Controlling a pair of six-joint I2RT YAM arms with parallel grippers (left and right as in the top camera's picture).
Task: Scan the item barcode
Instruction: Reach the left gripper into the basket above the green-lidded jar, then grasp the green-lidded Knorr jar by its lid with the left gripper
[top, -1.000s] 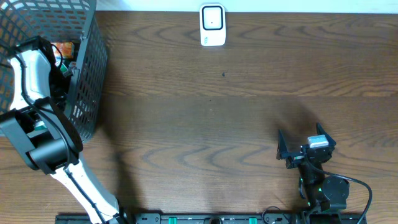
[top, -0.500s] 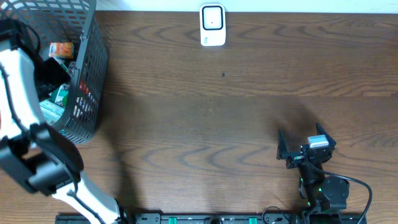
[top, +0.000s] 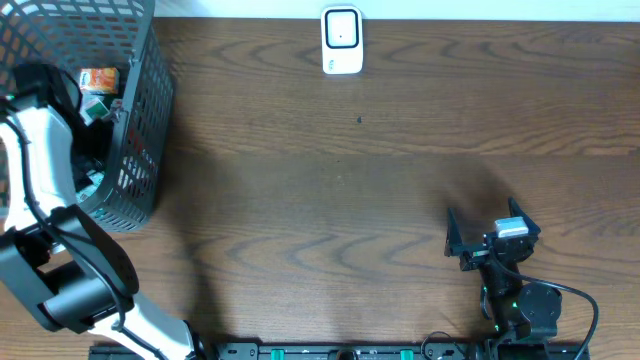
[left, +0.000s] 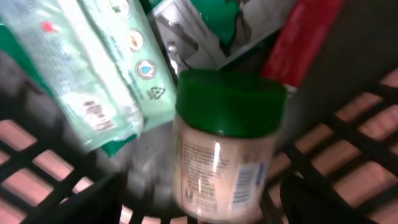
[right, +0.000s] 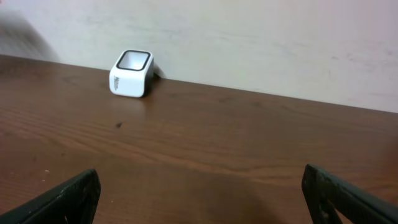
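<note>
**A:** Item located?

**B:** Jar (left: 221, 162) with a green lid (left: 230, 102), beige contents and a printed label. It sits low in the grey plastic basket (top: 140, 120) at the far left of the surface (top: 360, 200). Lying or leaning, cannot tell. The barcode (left: 249, 185) shows on the label's lower right, blurred.

**A:** How will it handle?

**B:** I judge it rigid, with a round, smooth wall that is likely to roll or twist in a two-finger pinch. It looks full, so expect some weight. Glass or plastic, cannot tell, so treat it as breakable.

**A:** Where to take hold?

**B:** Across the body just under the lid, with the pads on opposite sides and clear of the barcode, so the code faces out for the scan. The lid rim stands slightly proud of the body and should check a downward slip.

**A:** Neighbours?

**B:** A pale green packet (left: 93, 81) lies just beside the jar's left side and may be touching it. A red pack (left: 305, 37) is at upper right. There is more packaging behind the lid. It is crowded, so a straight lift looks safer than a drag.

**A:** Grippers?

**B:** The left gripper (left: 205, 208) is down in the basket. Its fingers are spread to either side of the jar with a gap on each side, holding nothing. The right gripper (top: 490, 240) is at the near right of the surface, jaws wide and empty.

**A:** Scanner?

**B:** The white scanner (top: 341, 40) is at the middle of the far edge, well apart from the basket.
</note>
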